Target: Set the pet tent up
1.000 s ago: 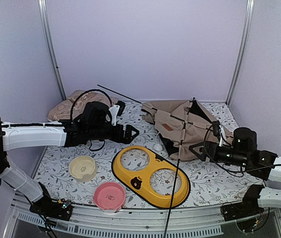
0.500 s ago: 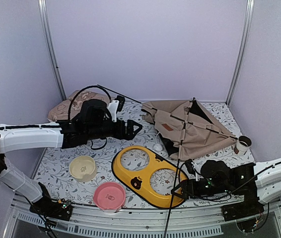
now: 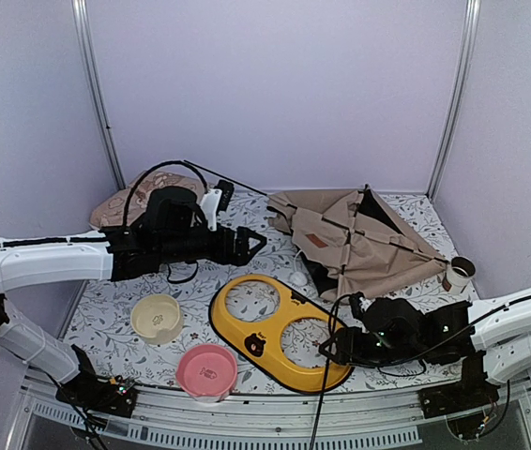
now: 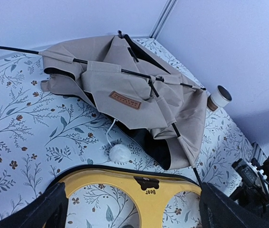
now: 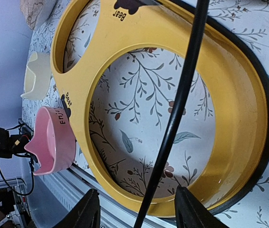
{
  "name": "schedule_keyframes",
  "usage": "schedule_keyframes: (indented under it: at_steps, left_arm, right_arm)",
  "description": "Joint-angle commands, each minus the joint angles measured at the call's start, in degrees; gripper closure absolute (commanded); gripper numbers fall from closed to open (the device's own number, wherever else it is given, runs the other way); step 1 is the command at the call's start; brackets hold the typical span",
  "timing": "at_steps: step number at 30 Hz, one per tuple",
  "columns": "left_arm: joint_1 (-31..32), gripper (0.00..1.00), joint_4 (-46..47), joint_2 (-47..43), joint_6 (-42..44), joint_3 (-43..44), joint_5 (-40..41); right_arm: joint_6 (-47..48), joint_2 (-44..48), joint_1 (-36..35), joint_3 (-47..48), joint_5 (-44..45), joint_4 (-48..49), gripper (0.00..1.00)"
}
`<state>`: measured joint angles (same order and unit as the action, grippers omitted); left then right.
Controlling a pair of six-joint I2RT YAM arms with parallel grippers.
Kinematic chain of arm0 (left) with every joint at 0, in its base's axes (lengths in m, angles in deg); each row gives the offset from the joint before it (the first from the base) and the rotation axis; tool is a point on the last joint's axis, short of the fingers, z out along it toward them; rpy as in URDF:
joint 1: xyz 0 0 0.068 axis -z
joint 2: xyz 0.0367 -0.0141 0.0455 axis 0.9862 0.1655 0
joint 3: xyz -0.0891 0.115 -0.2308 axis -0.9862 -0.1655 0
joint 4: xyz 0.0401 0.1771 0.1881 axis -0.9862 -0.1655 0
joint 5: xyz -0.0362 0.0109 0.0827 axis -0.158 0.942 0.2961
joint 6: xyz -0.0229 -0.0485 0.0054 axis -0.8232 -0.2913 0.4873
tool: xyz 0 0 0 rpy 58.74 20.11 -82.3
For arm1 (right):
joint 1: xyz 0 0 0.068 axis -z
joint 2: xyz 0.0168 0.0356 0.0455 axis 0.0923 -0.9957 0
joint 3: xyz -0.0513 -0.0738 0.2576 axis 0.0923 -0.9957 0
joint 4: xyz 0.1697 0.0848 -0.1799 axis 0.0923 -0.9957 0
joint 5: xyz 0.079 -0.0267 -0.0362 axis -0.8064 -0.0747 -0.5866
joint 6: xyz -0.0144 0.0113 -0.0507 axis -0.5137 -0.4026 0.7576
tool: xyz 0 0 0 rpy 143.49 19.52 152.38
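1. Reference item. The yellow two-hole bowl stand (image 3: 280, 321) (image 4: 139, 187) (image 5: 84, 66) lies flat on the floral-print table cover (image 3: 106, 300). All positions below are given relative to this stand.

2. Task item. The pet tent (image 3: 355, 239) (image 4: 139, 95) lies collapsed on the cover beyond the stand, on its far right side, and is not erected.
- The brown label patch (image 3: 314, 240) (image 4: 125, 100) faces up.
- The white pom-pom (image 3: 298, 278) (image 4: 119, 153) rests on the cover just beyond the stand's far rim, on its cord.
- One thin black pole (image 3: 331, 328) (image 5: 177, 114) runs from the tent toward the front of the table. It passes over the stand's right-hand hole and near rim.
- A second pole end (image 3: 219, 173) (image 4: 11, 49) projects from the tent's left corner, well beyond the stand.

3. Right gripper (image 3: 326, 349) (image 5: 137, 213). It sits at the stand's near right rim. The jaws stand apart, one finger on each side of the front pole. The wrist view shows a gap on both sides, so the pole is not pinched.

4. Left gripper (image 3: 256, 244) (image 4: 134, 218). It hangs above the cover beyond the stand's left end, pointing toward the tent. The jaws are spread wide and hold nothing.

5. Other items.
- The cream bowl (image 3: 157, 319) (image 5: 34, 76) stands left of the stand.
- The pink bowl (image 3: 206, 368) (image 5: 53, 142) stands at its near left corner.
- A patterned pillow (image 3: 120, 202) lies far beyond its left end.
- A small white cup (image 3: 459, 272) (image 4: 218, 97) stands well to the right, beside the tent's edge.
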<state>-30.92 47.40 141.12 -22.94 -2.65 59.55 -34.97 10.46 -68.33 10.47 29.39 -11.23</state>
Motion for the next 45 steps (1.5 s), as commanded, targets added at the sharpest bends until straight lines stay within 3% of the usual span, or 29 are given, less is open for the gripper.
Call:
schedule_keyframes:
  at_steps: [1, 28, 45]
  left_arm:
    - [0.5, 0.04, 0.1, 0.2, 0.8, 1.9, 0.1]
    - [0.3, 0.05, -5.8, 6.4, 4.6, 11.1, 5.0]
    - [0.3, 0.05, -6.5, 4.7, 5.5, 9.1, 4.5]
  right_arm:
    - [-0.7, 0.4, -0.3, 1.1, 2.5, -1.9, 0.45]
    - [6.8, -6.1, 7.3, -0.6, -6.1, 7.1, 0.65]
    - [7.2, -10.6, 9.9, 0.7, -7.9, 7.5, 0.74]
